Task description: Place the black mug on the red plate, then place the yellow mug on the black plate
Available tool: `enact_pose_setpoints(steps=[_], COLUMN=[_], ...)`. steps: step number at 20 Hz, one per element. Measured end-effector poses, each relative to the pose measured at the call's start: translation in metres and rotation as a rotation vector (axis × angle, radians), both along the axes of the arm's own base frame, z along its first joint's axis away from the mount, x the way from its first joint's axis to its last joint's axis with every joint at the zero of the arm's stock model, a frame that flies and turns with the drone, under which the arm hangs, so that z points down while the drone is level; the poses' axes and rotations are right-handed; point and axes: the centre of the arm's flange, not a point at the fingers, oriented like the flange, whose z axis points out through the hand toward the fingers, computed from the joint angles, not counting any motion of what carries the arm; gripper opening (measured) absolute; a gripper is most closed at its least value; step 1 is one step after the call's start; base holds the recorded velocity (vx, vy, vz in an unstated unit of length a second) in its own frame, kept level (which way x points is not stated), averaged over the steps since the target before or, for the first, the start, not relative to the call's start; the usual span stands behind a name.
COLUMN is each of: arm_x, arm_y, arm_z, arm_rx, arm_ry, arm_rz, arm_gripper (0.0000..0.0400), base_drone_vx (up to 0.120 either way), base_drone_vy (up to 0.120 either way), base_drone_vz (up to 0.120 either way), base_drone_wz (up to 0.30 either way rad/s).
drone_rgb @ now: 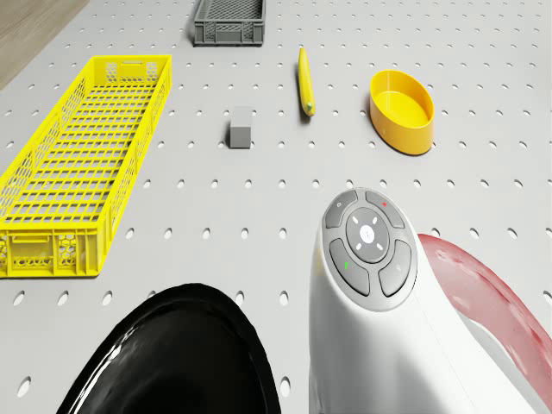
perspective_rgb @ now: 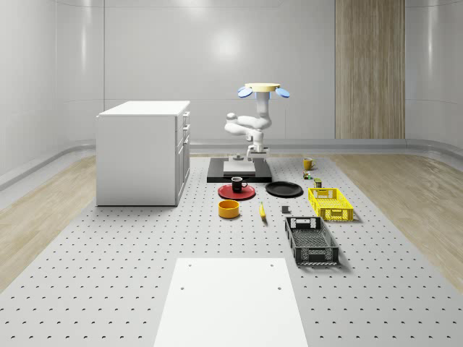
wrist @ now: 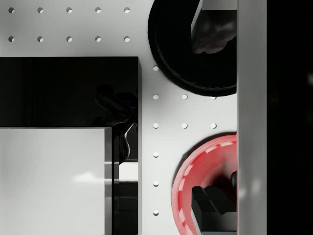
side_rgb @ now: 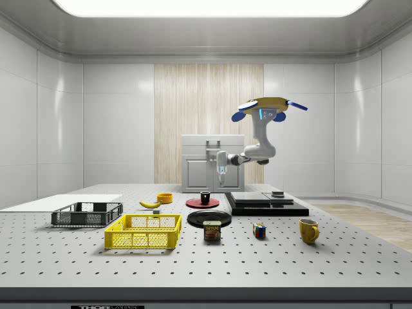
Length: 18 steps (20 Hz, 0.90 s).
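Side view gives you the clearest picture: the drone [side_rgb: 269, 106] hovers above the black platform [side_rgb: 267, 205], and the gripper [side_rgb: 221, 172] hangs high over the table, near above the black mug [side_rgb: 205, 197], which stands upright on the red plate [side_rgb: 193, 203]. So I judge the first half done. The yellow mug [side_rgb: 309, 230] stands on the table well apart from the black plate [side_rgb: 209, 217], on the other side of the platform, near a coloured cube [side_rgb: 259, 230]. In the wrist view the fingers [wrist: 212, 208] are spread wide with nothing between them. The risk is in your way to the yellow mug: if you travel low, the arm can knock the black mug off its plate or strike the platform edge. Its handle can also turn the mug when you close on it badly. The black plate is glossy, so the mug may slide if you release it tilted. In the wrist view the black mug is hard to separate from the dark finger, and the drone view's arm covers part of the red plate.
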Motion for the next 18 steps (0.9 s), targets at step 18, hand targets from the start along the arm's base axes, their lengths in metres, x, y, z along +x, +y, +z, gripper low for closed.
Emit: enact_pose_setpoints(steps=[18], arm_x=[0.0], arm_y=[0.0], arm_z=[0.0], arm_rx=[0.0], arm_ry=[0.0], arm_rz=[0.0], arm_gripper=[0.04], base_drone_vx=[-0.12], base_drone_vy=[0.12], base_drone_vz=[0.0], base_drone_wz=[0.0])
